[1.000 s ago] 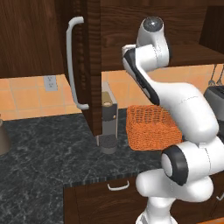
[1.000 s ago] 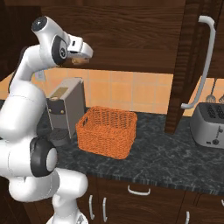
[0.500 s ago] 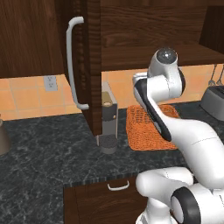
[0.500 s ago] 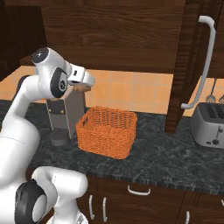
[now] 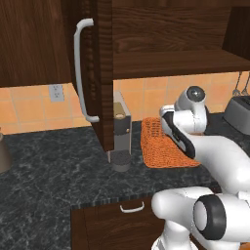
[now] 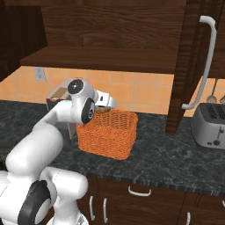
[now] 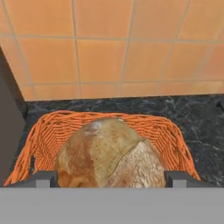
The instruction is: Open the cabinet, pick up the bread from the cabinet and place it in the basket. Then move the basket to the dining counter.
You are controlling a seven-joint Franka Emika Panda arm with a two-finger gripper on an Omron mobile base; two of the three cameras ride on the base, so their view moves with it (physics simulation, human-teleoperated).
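The bread (image 7: pixel 109 158), a tan-golden roll, sits between my gripper's (image 7: pixel 111 178) two dark fingertips (image 7: pixel 45 178), and the gripper is shut on it. Right beneath it is the orange wicker basket (image 7: pixel 51 127), so the roll hangs just over the basket's inside. In the right base view the gripper (image 6: pixel 107 107) hovers at the basket's (image 6: pixel 107 137) back rim. My arm hides part of the basket (image 5: pixel 158 146) in the left base view. The dark brown cabinet (image 5: pixel 171 63) stands open, its door (image 5: pixel 100 73) swung out with the curved handle (image 5: pixel 80 73).
The basket rests on black speckled granite (image 5: pixel 53 168). A coffee machine (image 5: pixel 121 128) stands just left of it under the open door. A silver toaster (image 6: pixel 212 125) sits to the right, below the other open door (image 6: pixel 193 66). Low drawers (image 6: pixel 140 191) run under the counter.
My arm has come down from cabinet-shelf height to just above the basket, carrying the bread with it. The basket and doors have stayed put.
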